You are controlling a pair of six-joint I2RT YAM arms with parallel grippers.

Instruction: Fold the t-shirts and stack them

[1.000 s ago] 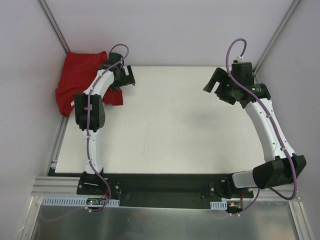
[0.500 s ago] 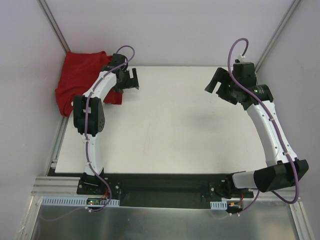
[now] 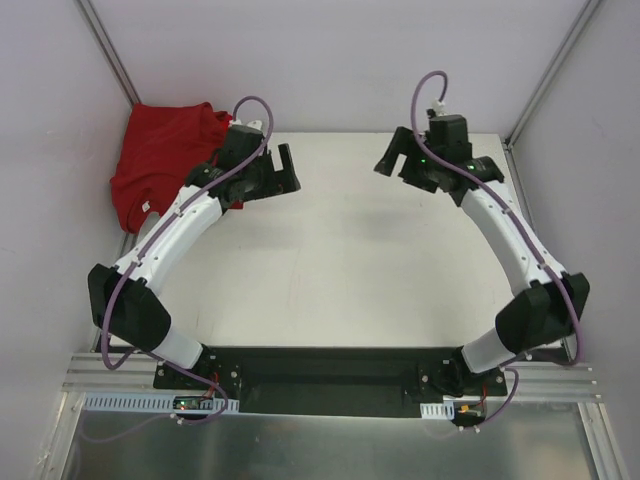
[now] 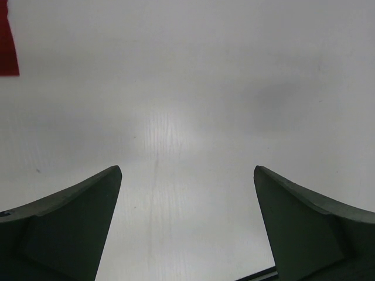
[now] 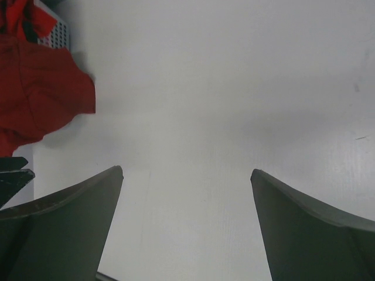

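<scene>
1. Both arms have swung inward over the last second. The left gripper (image 3: 283,170) has come off the edge of the cloth and now points towards the middle of the white table (image 3: 340,270).
2. The right gripper (image 3: 392,158) has slid left from the upper right of the frame and now faces its partner across the top of the table.
3. Both claws are spread wide with nothing between the fingers; each wrist view shows only bare tabletop in the gap.
4. The red t-shirts (image 3: 165,155) lie crumpled in a heap in the upper left corner, partly off the table, and neither gripper is touching them.
5. My read: no shirt has been pulled out yet, so folding hasn't begun.
</scene>
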